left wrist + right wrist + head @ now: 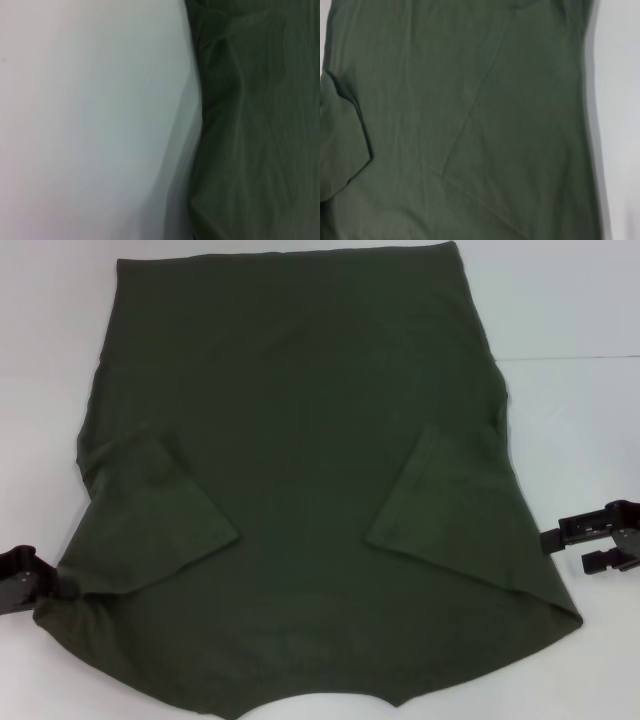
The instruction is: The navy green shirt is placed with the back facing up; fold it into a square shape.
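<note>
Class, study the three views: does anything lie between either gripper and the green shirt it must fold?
Nothing visible does. The navy green shirt lies flat on the white table, both sleeves folded inward. The left gripper sits right at its edge; the right gripper's upper fingertip is already at the opposite edge.

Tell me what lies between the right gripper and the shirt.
Nothing visible; the right gripper's upper fingertip is already at the edge of the navy green shirt, seen in the head view.

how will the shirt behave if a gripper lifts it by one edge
Likely floppy: the shirt lies flat, sleeves folded in, with soft creases. It would probably drape and sag rather than hold shape. It bunches by the left gripper, so pushing may wrinkle it more than slide it.
</note>
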Robot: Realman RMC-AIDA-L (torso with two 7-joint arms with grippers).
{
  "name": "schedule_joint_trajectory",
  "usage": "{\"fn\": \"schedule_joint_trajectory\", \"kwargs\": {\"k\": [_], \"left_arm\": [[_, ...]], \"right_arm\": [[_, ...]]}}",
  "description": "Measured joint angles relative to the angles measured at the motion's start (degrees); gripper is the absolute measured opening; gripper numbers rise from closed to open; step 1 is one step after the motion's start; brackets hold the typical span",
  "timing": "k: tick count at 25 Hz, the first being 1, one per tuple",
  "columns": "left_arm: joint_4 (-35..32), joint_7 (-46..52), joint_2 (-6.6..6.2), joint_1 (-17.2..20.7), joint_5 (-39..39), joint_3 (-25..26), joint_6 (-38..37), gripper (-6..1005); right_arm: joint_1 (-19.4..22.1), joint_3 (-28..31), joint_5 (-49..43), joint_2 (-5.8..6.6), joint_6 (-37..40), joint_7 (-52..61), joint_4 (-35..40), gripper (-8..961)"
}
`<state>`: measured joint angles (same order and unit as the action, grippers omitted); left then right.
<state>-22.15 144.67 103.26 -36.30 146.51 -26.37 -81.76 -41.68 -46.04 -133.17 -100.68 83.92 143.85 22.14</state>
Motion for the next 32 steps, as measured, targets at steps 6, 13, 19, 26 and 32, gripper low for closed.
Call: {"fn": "schedule_joint_trajectory", "kwargs": {"k": [6,13,19,26,32], "left_arm": [[0.0,0.0,0.04,-0.05,0.0,0.0,0.1,20],[0.0,0.0,0.27,-0.28,0.0,0.0,0.47,24],[0.0,0.0,0.18,-0.44,0.0,0.0,0.73,27],[0.0,0.01,0.11,-0.55,-0.01,0.0,0.84,30],[0.0,0.04,0.09,-0.54,-0.06,0.08,0.84,34]], "right_arm": [[1.01,0.0,-0.01,-0.6,-0.16,-0.3,0.0,844],[1.78,-0.06,-0.01,-1.21,-0.18,-1.45,-0.05,841],[1.89,-0.37,-0.01,-1.59,-0.45,-2.53,-0.08,839],[2.2,-0.47,-0.01,-1.71,-0.99,-2.62,-0.08,836],[2.24,-0.44,-0.84,-2.32,-1.27,-3.17,-0.08,833]]}}
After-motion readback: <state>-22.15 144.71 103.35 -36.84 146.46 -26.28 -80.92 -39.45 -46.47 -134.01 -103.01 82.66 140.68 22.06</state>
